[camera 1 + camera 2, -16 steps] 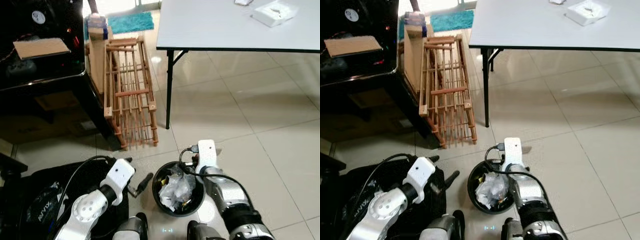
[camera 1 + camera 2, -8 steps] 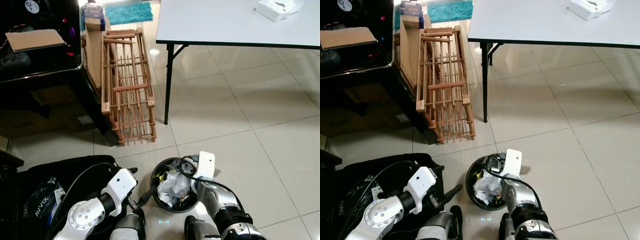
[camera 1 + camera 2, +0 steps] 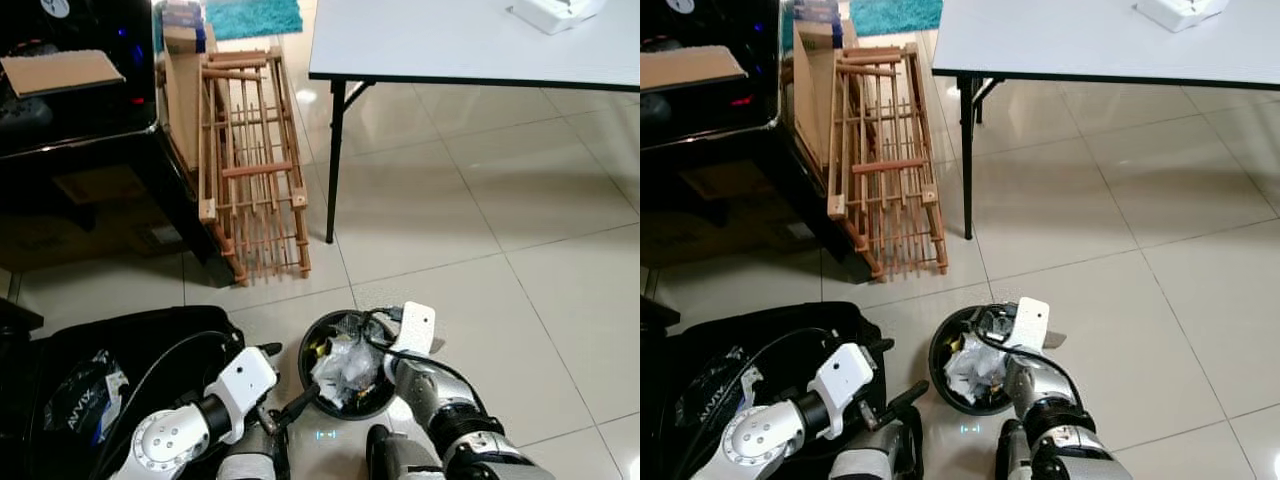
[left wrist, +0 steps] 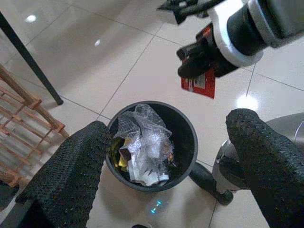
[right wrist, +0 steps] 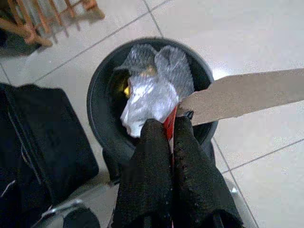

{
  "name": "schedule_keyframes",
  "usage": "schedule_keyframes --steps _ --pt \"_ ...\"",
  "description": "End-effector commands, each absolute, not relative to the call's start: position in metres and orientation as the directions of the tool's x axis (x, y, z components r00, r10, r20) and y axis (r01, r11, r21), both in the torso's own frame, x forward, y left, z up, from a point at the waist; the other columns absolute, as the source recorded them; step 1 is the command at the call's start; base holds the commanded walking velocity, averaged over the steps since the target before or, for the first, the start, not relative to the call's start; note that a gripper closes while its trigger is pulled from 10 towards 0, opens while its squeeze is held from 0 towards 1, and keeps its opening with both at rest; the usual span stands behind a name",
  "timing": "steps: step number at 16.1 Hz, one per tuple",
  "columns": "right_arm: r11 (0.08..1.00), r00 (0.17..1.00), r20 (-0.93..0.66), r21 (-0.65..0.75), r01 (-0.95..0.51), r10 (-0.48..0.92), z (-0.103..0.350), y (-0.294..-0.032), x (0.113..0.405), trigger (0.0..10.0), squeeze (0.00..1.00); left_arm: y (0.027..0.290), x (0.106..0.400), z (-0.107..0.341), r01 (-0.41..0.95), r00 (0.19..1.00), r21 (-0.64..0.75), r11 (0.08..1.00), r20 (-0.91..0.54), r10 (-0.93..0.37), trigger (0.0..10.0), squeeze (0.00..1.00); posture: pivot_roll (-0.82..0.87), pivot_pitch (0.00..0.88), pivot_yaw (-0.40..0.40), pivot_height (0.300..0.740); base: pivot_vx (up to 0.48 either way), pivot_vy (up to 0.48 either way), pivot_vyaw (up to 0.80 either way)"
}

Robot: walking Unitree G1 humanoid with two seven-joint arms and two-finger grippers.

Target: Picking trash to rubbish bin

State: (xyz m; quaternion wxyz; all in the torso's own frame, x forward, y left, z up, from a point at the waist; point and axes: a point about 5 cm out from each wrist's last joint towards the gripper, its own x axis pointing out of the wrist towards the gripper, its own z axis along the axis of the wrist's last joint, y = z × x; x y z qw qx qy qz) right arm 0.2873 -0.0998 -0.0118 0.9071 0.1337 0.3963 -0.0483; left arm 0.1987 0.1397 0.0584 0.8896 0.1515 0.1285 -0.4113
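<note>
Right wrist view — pebbled right end effector pinches red wrapper.

the rubbish bin is round and black, standing upright on the tiled floor, holding crumpled clear plastic and small scraps. a flat red wrapper hangs above its rim, pinched edge-on.

Glossy beige floor tiles. A white table on black legs, a wooden rack against dark furniture, teal rug beyond.
</note>
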Motion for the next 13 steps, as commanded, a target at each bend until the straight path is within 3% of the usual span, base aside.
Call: schedule_keyframes --steps 1,13 --pt "0.958 0.664 -0.747 0.216 0.190 0.036 -0.018 -0.094 0.281 10.0 0.00 0.139 0.193 0.057 0.784 0.610 0.156 0.601 -0.368 -0.702 10.0 0.00 0.16 0.315 0.025 0.740 0.000 0.000 0.00" --pt "0.985 0.600 -0.799 0.137 0.103 0.048 -0.042 -0.095 0.256 10.0 0.00 0.141 0.185 0.061 0.786 0.606 0.155 0.599 -0.389 -0.694 10.0 0.00 0.19 0.343 0.037 0.740 0.000 0.000 0.00"
